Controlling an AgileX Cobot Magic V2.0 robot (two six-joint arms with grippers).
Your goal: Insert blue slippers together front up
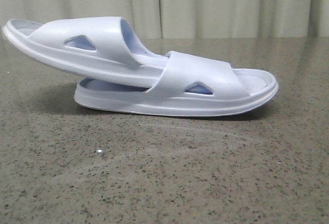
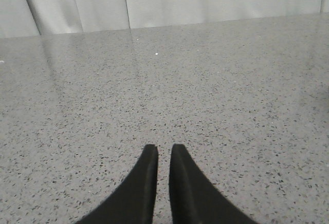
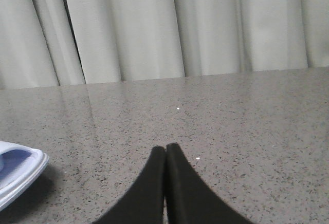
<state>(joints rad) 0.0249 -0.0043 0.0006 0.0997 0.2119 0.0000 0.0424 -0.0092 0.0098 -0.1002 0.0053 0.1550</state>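
Observation:
The two blue slippers lie nested in the middle of the table in the front view. The lower slipper (image 1: 216,103) rests flat on its sole with its strap to the right. The upper slipper (image 1: 61,57) is pushed in under that strap and tilts up to the left. Neither gripper shows in the front view, and neither touches the pair. My left gripper (image 2: 164,149) hangs over bare table, its fingers a narrow gap apart with nothing between them. My right gripper (image 3: 165,148) is shut and empty, and one slipper's end (image 3: 18,175) shows off to its side.
The speckled grey stone table (image 1: 164,178) stretches around the slippers. Pale curtains (image 1: 231,5) hang behind the table's far edge. No other objects are in view.

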